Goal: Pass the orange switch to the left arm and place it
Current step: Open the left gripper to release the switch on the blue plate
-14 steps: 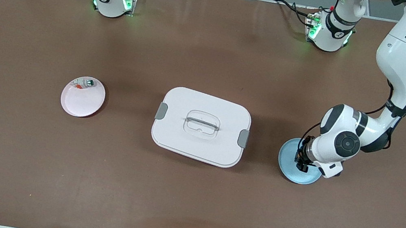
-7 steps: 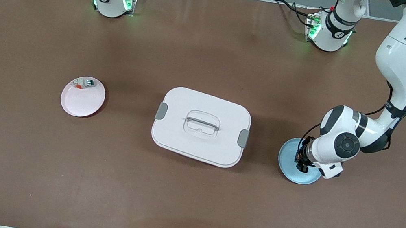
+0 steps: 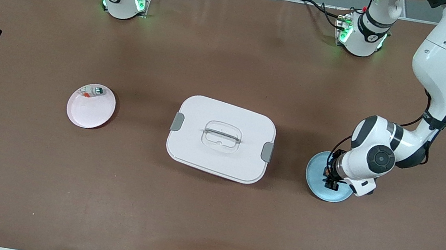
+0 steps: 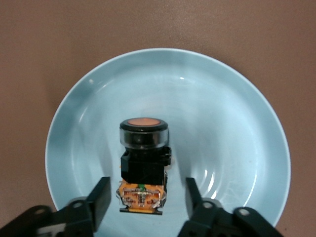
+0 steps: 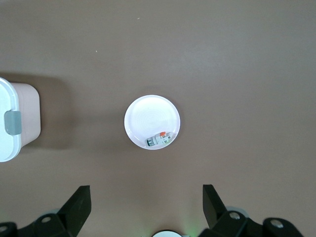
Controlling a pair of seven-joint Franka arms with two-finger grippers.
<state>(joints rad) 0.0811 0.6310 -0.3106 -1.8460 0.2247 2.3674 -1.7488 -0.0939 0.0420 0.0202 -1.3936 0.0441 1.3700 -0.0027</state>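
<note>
While the orange switch [image 4: 143, 163] lies in the blue plate [image 4: 237, 118] at the left arm's end of the table, the left gripper [image 4: 145, 203] hangs spread astride it — having just let go of it; the right gripper [image 5: 146, 203], also spread, waits high over the pink plate [image 5: 148, 116].

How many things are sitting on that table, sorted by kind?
Plates: 2, pink plate and blue plate
Boxes: 1, box
Small parts: 2, orange switch on the blue plate, white piece on the pink plate
Total: 5
</note>
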